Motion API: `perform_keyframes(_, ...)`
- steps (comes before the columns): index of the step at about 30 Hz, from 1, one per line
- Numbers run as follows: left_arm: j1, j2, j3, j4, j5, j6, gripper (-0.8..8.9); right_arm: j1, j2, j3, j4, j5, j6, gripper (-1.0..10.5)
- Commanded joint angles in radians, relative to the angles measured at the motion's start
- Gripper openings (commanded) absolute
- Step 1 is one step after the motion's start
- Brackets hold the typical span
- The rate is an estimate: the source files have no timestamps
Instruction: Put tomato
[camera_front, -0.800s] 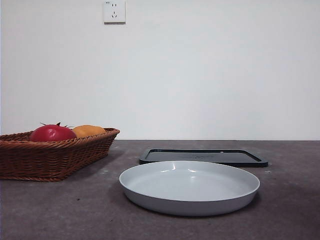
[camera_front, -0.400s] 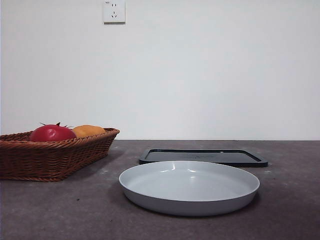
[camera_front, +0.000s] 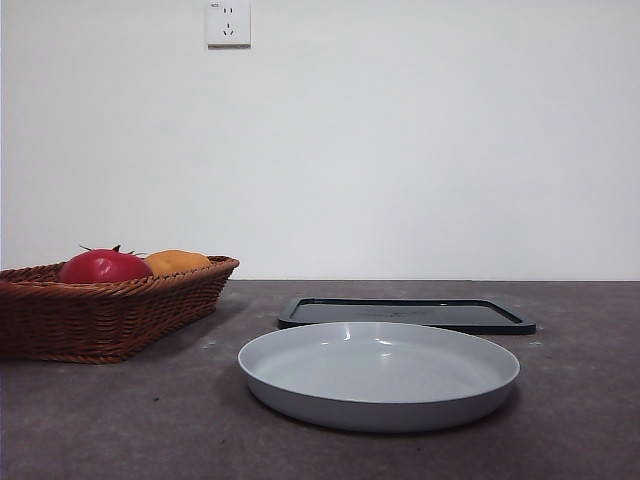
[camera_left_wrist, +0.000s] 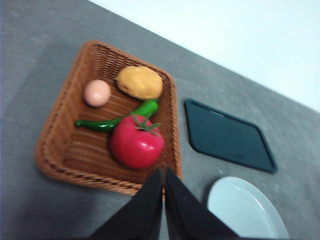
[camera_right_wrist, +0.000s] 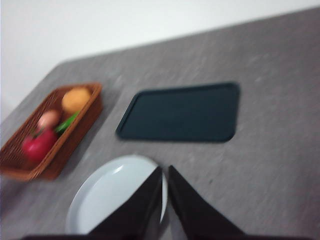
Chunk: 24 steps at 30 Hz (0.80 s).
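Nothing has moved in the front view since a second ago. Left gripper (camera_left_wrist: 163, 176) jaws pressed together, holding nothing, in the air short of the basket (camera_left_wrist: 60, 150). Right gripper (camera_right_wrist: 164, 175) likewise clenched and empty, in the air short of the grey plate (camera_right_wrist: 107, 195). Tomato (camera_left_wrist: 136, 145) sits in the basket, green pepper (camera_left_wrist: 112, 121) at its 11 o'clock, touching.
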Motion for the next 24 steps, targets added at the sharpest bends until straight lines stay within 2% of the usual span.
perform_keyframes(1, -0.023, 0.043, 0.068, -0.01, 0.039, 0.056, 0.1, 0.004, 0.089, 0.102, -0.084, -0.05, -0.087, 0.1)
perform_keyframes(8, -0.112, 0.156, 0.193, -0.139, 0.101, 0.108, 0.1, 0.062, 0.241, 0.288, -0.239, -0.098, -0.17, 0.1)
perform_keyframes(13, -0.191, 0.235, 0.283, -0.235, 0.125, 0.154, 0.1, 0.163, 0.312, 0.396, -0.366, -0.097, -0.22, 0.1)
perform_keyframes(18, -0.245, 0.273, 0.35, -0.343, 0.127, 0.197, 0.1, 0.276, 0.324, 0.419, -0.435, -0.097, -0.248, 0.1)
perform_keyframes(24, -0.246, 0.273, 0.351, -0.345, 0.126, 0.205, 0.09, 0.317, 0.324, 0.42, -0.447, -0.096, -0.27, 0.1)
